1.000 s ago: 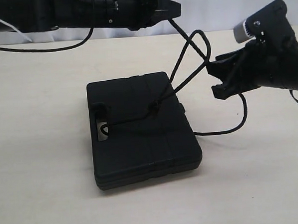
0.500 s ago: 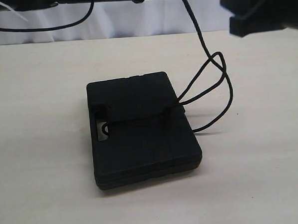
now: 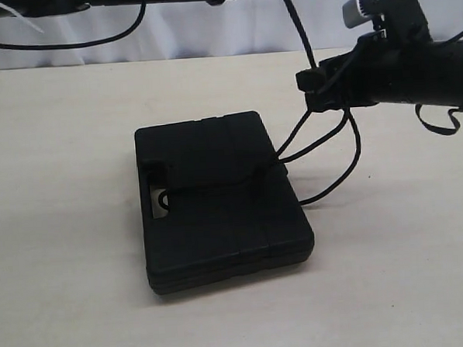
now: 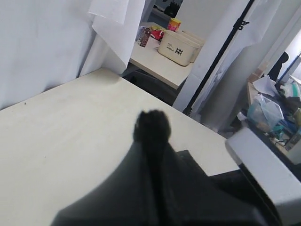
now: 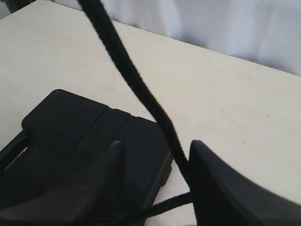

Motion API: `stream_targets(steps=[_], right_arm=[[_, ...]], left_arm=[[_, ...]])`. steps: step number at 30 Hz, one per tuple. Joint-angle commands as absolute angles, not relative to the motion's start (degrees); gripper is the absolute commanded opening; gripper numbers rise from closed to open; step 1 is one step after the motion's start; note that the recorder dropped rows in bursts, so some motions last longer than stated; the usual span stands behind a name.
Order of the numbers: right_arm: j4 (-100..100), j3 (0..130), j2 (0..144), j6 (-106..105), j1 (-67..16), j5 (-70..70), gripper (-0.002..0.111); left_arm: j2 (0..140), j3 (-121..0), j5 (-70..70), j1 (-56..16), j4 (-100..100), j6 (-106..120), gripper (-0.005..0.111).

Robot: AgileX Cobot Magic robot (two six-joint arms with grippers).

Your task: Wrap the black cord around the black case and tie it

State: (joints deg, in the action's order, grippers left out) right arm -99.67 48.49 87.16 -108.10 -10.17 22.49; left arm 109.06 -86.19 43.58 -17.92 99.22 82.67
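Beige table [image 3: 67, 291] bears black case [image 3: 218, 213]; left fingers [image 4: 117, 200] pinch black cord [image 5: 138, 81], right fingers [image 5: 221, 188] spread

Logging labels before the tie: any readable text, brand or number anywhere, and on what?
Case, cord: no text visible.
White box in the left wrist background: checkered mark, no legible words.
Packets beside it: too blurred to read.
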Motion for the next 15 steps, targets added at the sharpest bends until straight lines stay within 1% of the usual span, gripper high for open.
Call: stream_targets(steps=[1, 3, 4, 5, 6, 8, 9, 11, 12, 15], right_arm=[[-99.9, 52.0, 89.7, -109.8, -10.1, 22.2, 0.040], [-99.9, 53.3, 90.5, -109.8, -10.1, 22.4, 0.028], [-99.9, 53.3, 90.5, -109.8, -10.1, 22.4, 0.010], [-99.9, 53.3, 90.5, -109.5, -10.1, 22.4, 0.005], [-99.9, 53.3, 90.2, -107.7, -10.1, 22.4, 0.004], [-99.9, 53.3, 88.7, -105.1, -10.1, 22.4, 0.004], [-99.9, 53.3, 87.2, -104.9, -10.1, 22.4, 0.004], [-99.9, 53.3, 84.2, -104.0, -10.0, 18.2, 0.004], [-99.9, 53.3, 83.0, -103.8, -10.0, 15.1, 0.004], [-99.9, 53.3, 81.5, -103.2, -10.0, 6.1, 0.004]], left_arm=[[108.8, -86.6, 46.1, -18.0, 99.9, 83.1, 0.000], [108.8, -86.6, 46.4, -18.0, 99.9, 83.1, 0.000], [108.8, -86.6, 46.5, -18.0, 99.9, 83.1, 0.000], [108.8, -86.6, 46.5, -18.0, 99.9, 83.3, 0.001], [108.8, -86.6, 46.5, -18.0, 99.7, 84.4, 0.008], [108.2, -86.8, 46.2, -17.1, 93.0, 85.2, 0.027], [107.5, -86.8, 46.4, -16.1, 86.5, 82.8, 0.038], [105.2, -86.8, 47.0, -13.4, 72.1, 73.6, 0.053], [104.1, -86.8, 48.0, -12.3, 64.2, 68.8, 0.056], [102.6, -86.4, 55.5, -9.2, 36.1, 48.0, 0.056]])
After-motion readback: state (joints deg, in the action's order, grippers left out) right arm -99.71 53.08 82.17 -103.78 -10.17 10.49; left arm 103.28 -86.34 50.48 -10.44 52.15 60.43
